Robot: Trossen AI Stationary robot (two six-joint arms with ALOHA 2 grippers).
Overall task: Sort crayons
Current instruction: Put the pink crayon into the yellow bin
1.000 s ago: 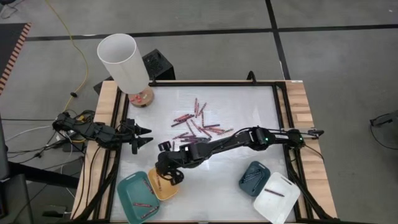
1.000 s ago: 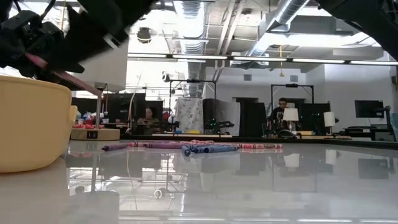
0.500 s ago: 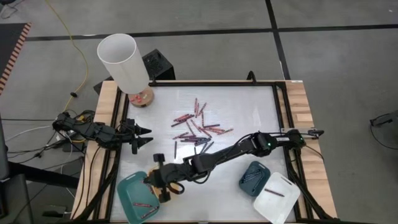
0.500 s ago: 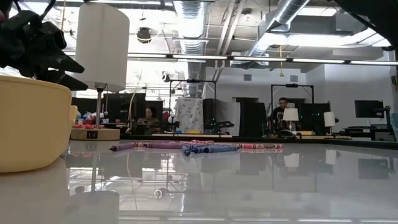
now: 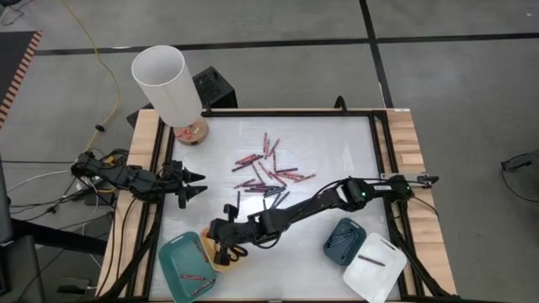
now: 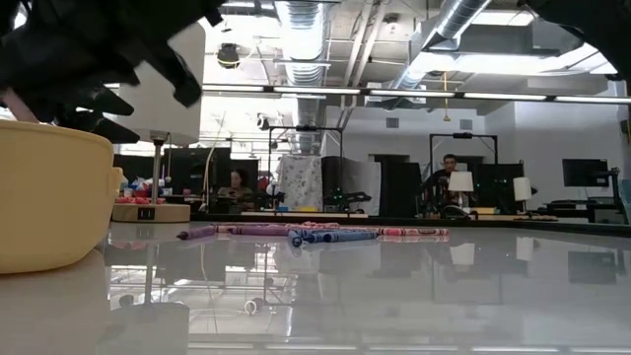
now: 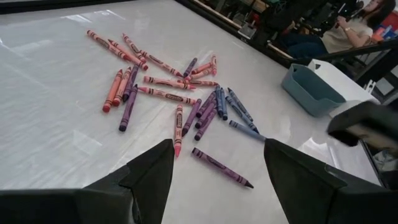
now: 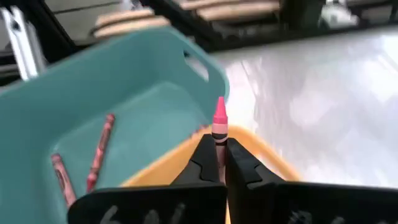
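Right gripper [image 8: 218, 163] clamped on pink crayon [image 8: 219, 122] over yellow tray [image 8: 264, 151] — teal tray [image 5: 171, 258] at 9; left gripper [image 7: 217, 165] apart.

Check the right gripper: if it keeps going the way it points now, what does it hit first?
The right gripper, shut on a pink crayon, sits over the yellow tray. Straight ahead lies the teal tray; its near wall or floor would probably come first, though depth is unclear.

the crayons [image 5: 268, 170] lie scattered mid-worktop [image 5: 337, 143], with a lamp [image 5: 168, 87] at the far left corner. two trays [image 5: 184, 268] sit side by side at the near left, two more [image 5: 373, 268] at the near right. the right pincer [image 5: 226, 250] hangs over the inner left tray [image 5: 215, 257].
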